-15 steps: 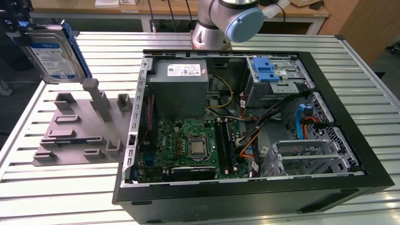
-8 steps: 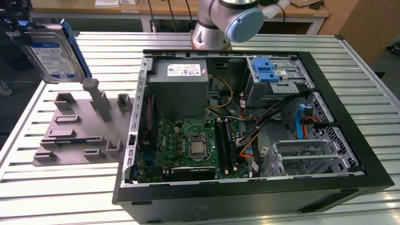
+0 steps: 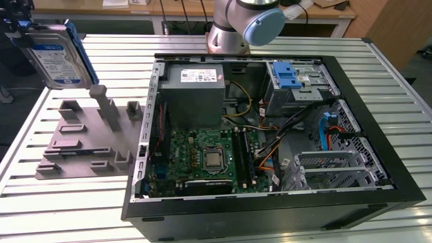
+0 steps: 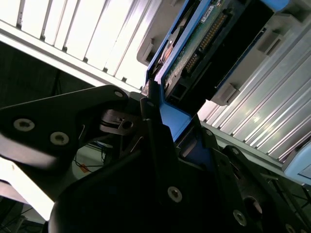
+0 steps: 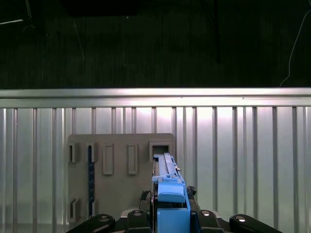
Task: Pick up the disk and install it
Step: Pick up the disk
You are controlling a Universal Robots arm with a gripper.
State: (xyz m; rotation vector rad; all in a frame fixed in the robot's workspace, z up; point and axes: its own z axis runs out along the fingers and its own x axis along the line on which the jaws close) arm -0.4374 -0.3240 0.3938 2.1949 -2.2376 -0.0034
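Observation:
The disk [image 3: 57,55], silver with a white-and-blue label and a blue bracket, hangs upright in the air at the exterior view's far left, above the grey holder stand [image 3: 88,136]. My gripper [image 3: 20,28] is shut on its upper end. In the first wrist view the disk [image 5: 167,189] appears edge-on between my black fingers, with the grey holder stand [image 5: 112,165] on the table below it. The second wrist view shows the disk's green circuit-board underside [image 4: 204,43] and blue bracket [image 4: 170,116] clamped in my gripper [image 4: 165,126].
An open black computer case [image 3: 378,152] lies flat on the slatted metal table [image 3: 60,202]. Inside are a grey power-supply box [image 3: 196,96], a motherboard [image 3: 202,159], a drive cage with a blue latch [image 3: 290,81] and another metal cage [image 3: 331,167]. The arm's base [image 3: 233,30] stands behind the case.

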